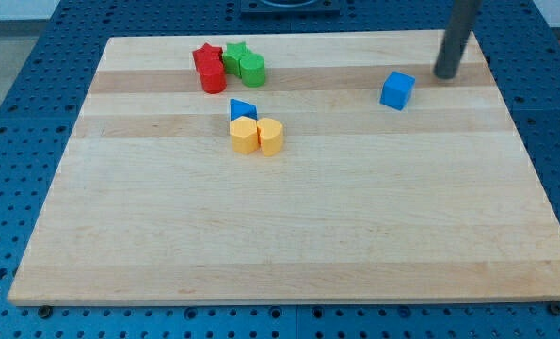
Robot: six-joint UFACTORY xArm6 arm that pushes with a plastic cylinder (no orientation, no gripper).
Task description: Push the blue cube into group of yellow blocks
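Note:
The blue cube (397,90) sits on the wooden board toward the view's upper right. My tip (444,76) is just to the cube's right and slightly above it in the view, a small gap apart. Two yellow blocks, a hexagon-like one (245,136) and a rounded one (271,137), stand side by side left of centre. A blue triangular block (242,109) touches the top of the yellow pair.
A red star block (205,59) and a red cylinder (213,79) sit at the upper left, next to a green star block (235,56) and a green cylinder (252,69). The wooden board (289,245) lies on a blue perforated table.

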